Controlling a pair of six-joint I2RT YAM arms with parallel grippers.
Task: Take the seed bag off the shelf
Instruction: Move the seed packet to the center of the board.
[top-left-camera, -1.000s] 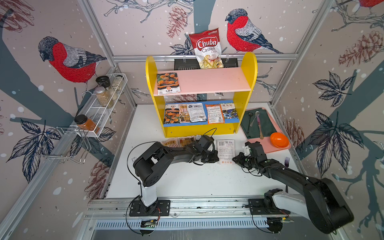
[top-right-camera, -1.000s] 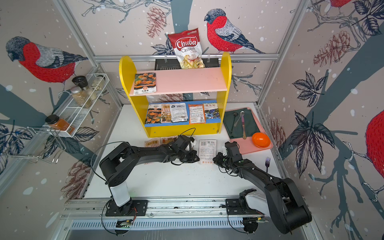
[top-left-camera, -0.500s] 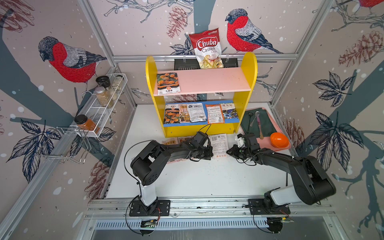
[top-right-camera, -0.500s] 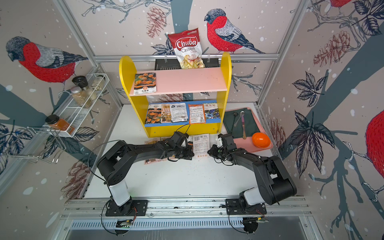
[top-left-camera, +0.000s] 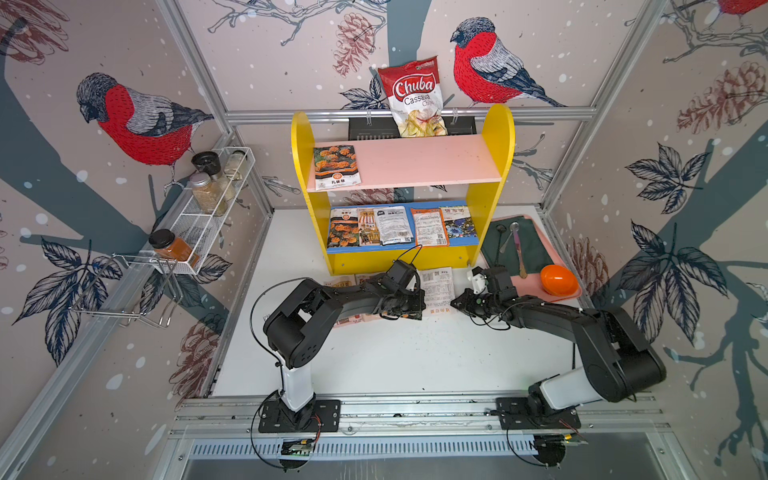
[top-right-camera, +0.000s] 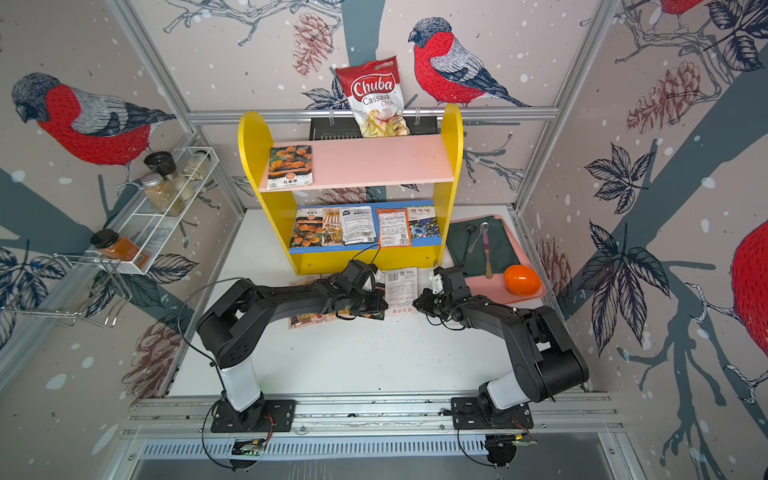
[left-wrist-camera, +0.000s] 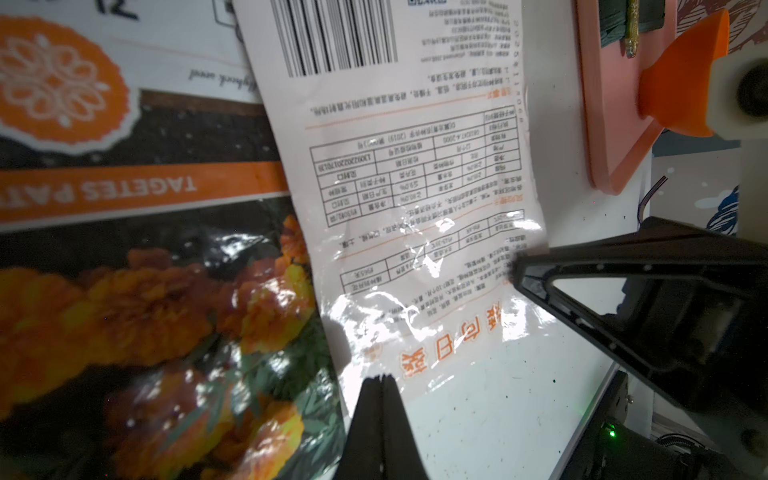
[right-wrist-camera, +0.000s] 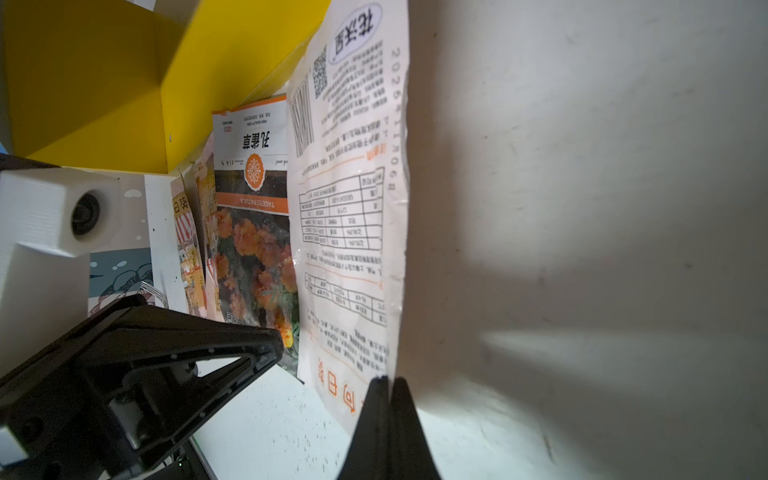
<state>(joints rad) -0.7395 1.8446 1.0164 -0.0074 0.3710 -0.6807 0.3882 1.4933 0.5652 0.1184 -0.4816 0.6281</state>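
The white seed bag (top-left-camera: 437, 286) has slid a little to the left since a second ago. It lies on the tabletop (top-left-camera: 395, 361) in front of the shelf (top-left-camera: 415, 164). The left hand (top-left-camera: 420, 308) and right hand (top-left-camera: 456, 301) are clenched at its edges. The right hand pinches it; I cannot tell if the left does. The left arm half hides other packets (top-left-camera: 344, 286).
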